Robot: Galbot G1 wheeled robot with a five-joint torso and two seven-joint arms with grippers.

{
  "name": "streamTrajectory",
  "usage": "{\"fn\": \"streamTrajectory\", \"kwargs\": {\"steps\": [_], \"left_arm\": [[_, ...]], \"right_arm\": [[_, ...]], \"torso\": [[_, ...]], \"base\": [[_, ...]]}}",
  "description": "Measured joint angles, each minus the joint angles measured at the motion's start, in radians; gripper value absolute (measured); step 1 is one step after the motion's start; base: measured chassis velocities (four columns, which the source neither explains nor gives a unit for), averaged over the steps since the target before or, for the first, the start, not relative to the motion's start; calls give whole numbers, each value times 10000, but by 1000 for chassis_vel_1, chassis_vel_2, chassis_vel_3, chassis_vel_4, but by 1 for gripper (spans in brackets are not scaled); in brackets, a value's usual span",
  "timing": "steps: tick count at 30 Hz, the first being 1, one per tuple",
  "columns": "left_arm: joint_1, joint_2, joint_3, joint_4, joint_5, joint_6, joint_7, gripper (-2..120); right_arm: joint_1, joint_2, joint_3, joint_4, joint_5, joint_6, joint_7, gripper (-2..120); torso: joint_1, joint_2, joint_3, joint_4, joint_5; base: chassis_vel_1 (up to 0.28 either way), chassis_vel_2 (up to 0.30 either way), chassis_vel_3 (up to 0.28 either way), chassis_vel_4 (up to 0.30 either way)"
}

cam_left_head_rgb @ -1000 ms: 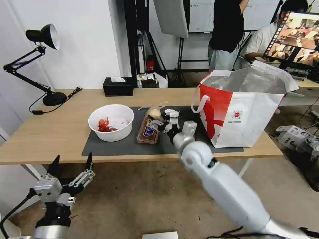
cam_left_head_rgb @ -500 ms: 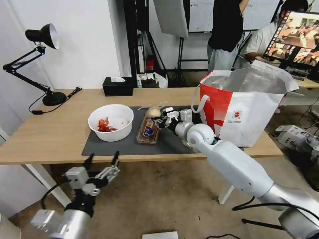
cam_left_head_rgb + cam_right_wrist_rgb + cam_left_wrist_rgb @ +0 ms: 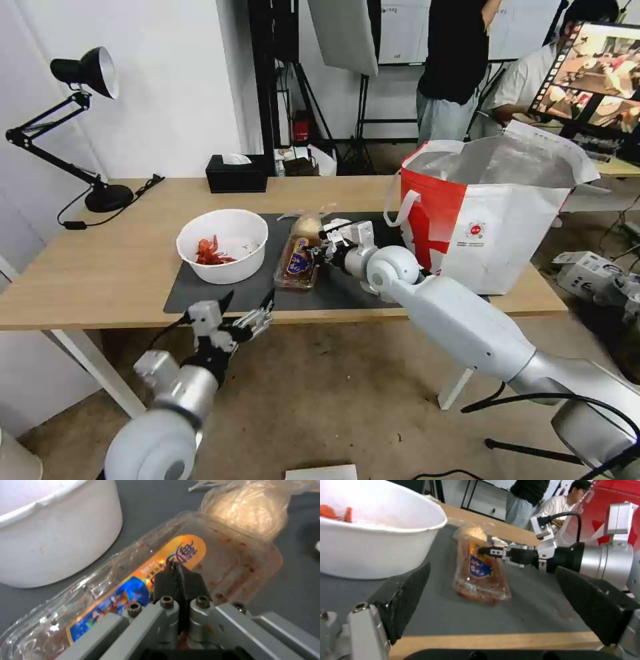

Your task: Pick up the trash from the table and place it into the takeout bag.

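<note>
Right tool [image 3: 176, 577]: fingers pressed together on the edge of the clear hinged plastic tray [image 3: 297, 261], apparently for lifting.
Tray: on the desk [image 3: 120, 267], between white round bowl [image 3: 223, 245] and white-and-red takeout bag [image 3: 493, 220].
Left tool [image 3: 245, 313]: fingers apart, in front of the desk edge, waiting.

Bright even indoor light; wrist close-ups blurred

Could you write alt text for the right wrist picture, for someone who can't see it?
Seen from the robot's right arm, its tool is pinched shut at the edge of a clear plastic tray with an orange and blue label. The tray lies on a dark grey mat, between a white bowl and a clear bag with a beige lump.
</note>
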Motion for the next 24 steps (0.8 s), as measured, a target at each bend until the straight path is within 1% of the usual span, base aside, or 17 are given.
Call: {"fn": "streamTrajectory", "kwargs": {"steps": [2, 3, 5, 6, 8, 12, 14, 15, 16, 18, 19, 22, 24], "left_arm": [[-608, 233, 276, 209, -407, 200, -144, 100], [-608, 233, 276, 209, -407, 200, -144, 100], [-1120, 372, 499, 416, -712, 395, -256, 100], [-1120, 372, 499, 416, -712, 395, -256, 100], [-1757, 476, 845, 772, -1006, 639, -342, 100], [-2158, 521, 1144, 1062, -1166, 755, -411, 100], [-2526, 534, 1432, 1334, -1417, 927, -619, 100], [-2526, 534, 1432, 1334, -1417, 927, -619, 100], [-2696, 536, 1554, 1427, -1659, 1034, -790, 100], [-3137, 485, 1778, 1614, -2616, 1310, -1298, 100], [-3137, 485, 1778, 1614, -2616, 1310, -1298, 100], [-3747, 323, 2028, 1950, -3418, 1591, -1795, 100], [-3915, 281, 2107, 2074, -3515, 1628, -1877, 100]], "right_arm": [[131, 101, -58, -175, 61, -11, 37, 0], [131, 101, -58, -175, 61, -11, 37, 0], [228, 170, -58, -257, 165, -34, 148, 0], [228, 170, -58, -257, 165, -34, 148, 0], [284, 190, -77, -311, 314, -63, 228, 0], [285, 185, -101, -315, 384, -66, 253, 0], [254, 179, -100, -314, 391, -66, 260, 0], [254, 179, -100, -314, 391, -66, 260, 0], [236, 169, -94, -309, 392, -65, 260, 0], [181, 116, -64, -269, 392, -63, 261, 0], [181, 116, -64, -269, 392, -63, 261, 0], [88, 26, -31, -195, 392, -51, 269, 0], [75, 6, -21, -179, 393, -48, 270, 0]], "torso": [[0, 0, 0, 0, 0], [0, 0, 0, 0, 0], [0, 0, 0, 0, 0], [0, 0, 0, 0, 0], [0, 1, 0, 0, 0], [0, 0, 0, 0, 1], [0, 0, -1, 0, 0], [0, 0, -1, 0, 0], [0, 1, 0, 0, 1], [-1, 1, -1, 1, 1], [-1, 1, -1, 1, 1], [0, 1, -1, 0, 2], [-1, 1, -1, 0, 2]], "base": [[0, 0, 0, 0], [0, 0, 0, 0], [0, 0, 0, 0], [0, 0, 0, 0], [0, 0, 0, 0], [0, 0, 0, 0], [0, 0, 0, 0], [0, 0, 0, 0], [0, 0, 0, 0], [0, 0, 0, 0], [0, 0, 0, 0], [0, 0, 0, 0], [0, 0, 0, 0]]}}
